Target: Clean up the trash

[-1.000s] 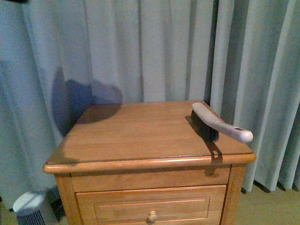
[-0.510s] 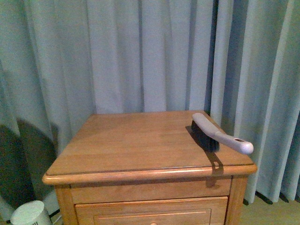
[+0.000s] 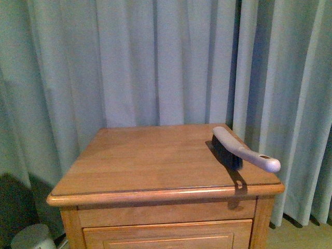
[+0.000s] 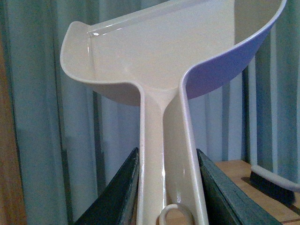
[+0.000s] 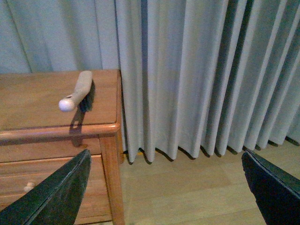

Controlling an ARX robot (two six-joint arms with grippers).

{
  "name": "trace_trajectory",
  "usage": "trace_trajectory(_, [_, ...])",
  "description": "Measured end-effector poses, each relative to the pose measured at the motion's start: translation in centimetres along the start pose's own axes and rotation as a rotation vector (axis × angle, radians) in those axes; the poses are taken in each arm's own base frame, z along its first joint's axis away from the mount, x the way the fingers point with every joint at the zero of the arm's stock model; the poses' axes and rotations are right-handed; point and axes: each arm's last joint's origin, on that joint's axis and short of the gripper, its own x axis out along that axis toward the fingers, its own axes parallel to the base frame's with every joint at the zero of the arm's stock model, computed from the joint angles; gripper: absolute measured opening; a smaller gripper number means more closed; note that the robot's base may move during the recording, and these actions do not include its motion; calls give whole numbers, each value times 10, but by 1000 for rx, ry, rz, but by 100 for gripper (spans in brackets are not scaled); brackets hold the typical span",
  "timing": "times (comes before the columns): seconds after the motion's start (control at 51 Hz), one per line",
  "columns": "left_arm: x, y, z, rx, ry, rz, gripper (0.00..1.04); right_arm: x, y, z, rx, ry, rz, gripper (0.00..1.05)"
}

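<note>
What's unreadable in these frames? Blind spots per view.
Trash: in no view; its place cannot be told.
Dustpan: left wrist view, far rim cut by the frame edge; the pan hides most behind it.
Nightstand drawer: front view, cut by the bottom edge.
Pale round thing on the floor: front view, dark corner, cut by the edge; unidentifiable.

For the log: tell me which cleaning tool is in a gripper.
The dustpan, handle clamped in the left gripper; the brush lies loose on the nightstand.
</note>
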Motion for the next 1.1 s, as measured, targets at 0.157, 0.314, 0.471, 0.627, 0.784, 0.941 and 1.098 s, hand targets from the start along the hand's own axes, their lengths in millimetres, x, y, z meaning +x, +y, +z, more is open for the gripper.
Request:
trace_trajectory(0.157, [-1, 0, -3, -20, 35, 16, 30, 3, 1, 6, -66, -52, -209, 97])
trace_trajectory(0.314, [-2, 0, -3, -19, 32, 17, 30, 9, 1, 0, -158, 92, -502, 97])
trace_trajectory(0.471, [-2, 0, -3, -19, 33, 15, 29, 29, 8, 18, -137, 202, -426, 97])
trace_trajectory(0.627, [-2, 0, -3, -19, 32, 17, 29, 72, 22, 70, -84, 253, -278, 97])
trace_trajectory(0.784, [-2, 0, -3, -19, 32, 17, 29, 132, 44, 122, -70, 334, -152, 97])
trace_trajectory(0.941, [-2, 0, -3, -19, 32, 17, 29, 208, 66, 132, -36, 545, -68, 97])
trace_trajectory(1.098, [-2, 0, -3, -19, 32, 17, 29, 252, 85, 120, -10, 681, -29, 97])
